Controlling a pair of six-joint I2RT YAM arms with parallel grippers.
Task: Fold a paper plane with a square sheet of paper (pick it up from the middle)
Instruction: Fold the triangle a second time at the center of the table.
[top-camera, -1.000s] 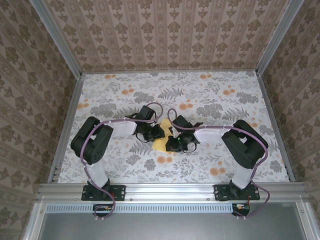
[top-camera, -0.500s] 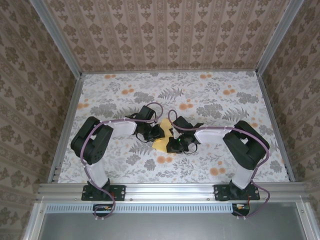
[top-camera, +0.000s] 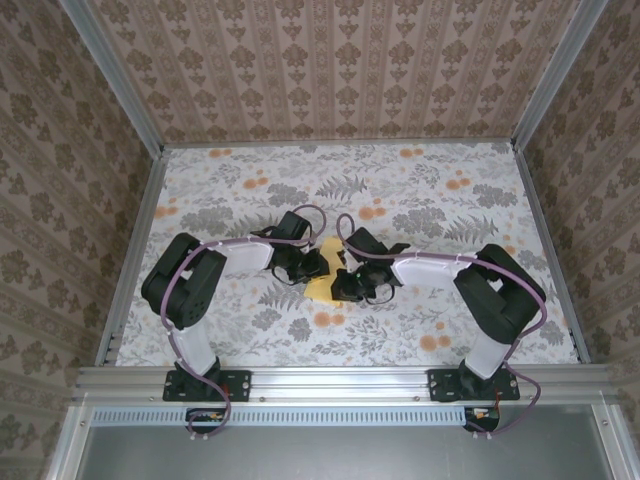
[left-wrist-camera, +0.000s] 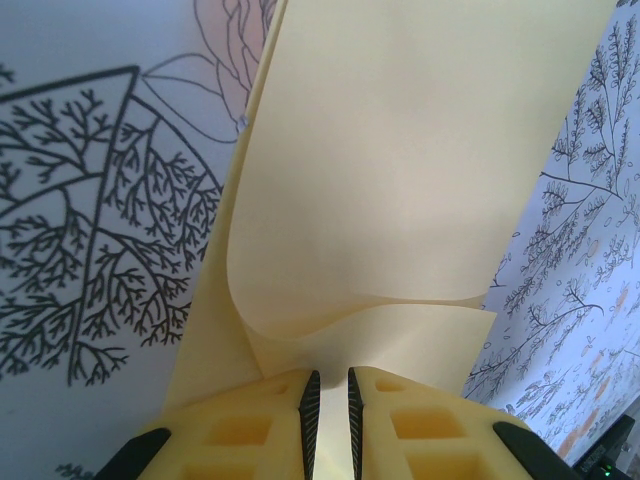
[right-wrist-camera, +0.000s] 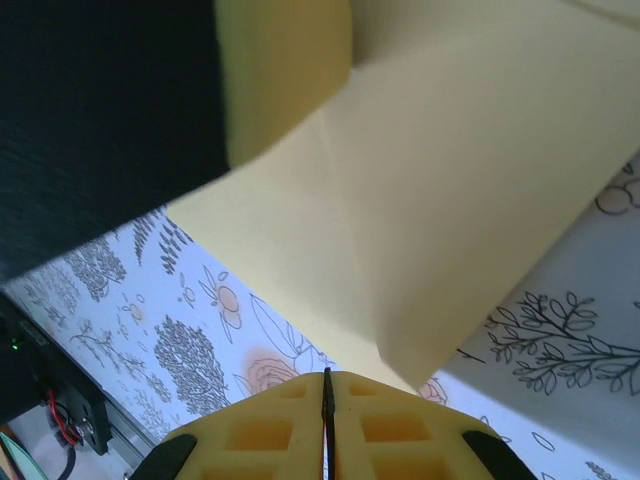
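Left gripper (left-wrist-camera: 328, 385) part open at the square sheet of paper (left-wrist-camera: 400, 150), right gripper (right-wrist-camera: 327, 378) closed just beside its corner, floral table (top-camera: 420, 190)

On table (top-camera: 420, 200): square sheet of paper (top-camera: 320, 290) between left gripper (left-wrist-camera: 328, 378) and right gripper (right-wrist-camera: 327, 376).

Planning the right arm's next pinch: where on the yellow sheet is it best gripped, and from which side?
Likely the pointed corner of the square sheet of paper nearest the right gripper, approached straight from that gripper's side, jaws opened first. The corner juts toward it with free edges on either side, and the left gripper is part open at the sheet elsewhere, where it curls up.
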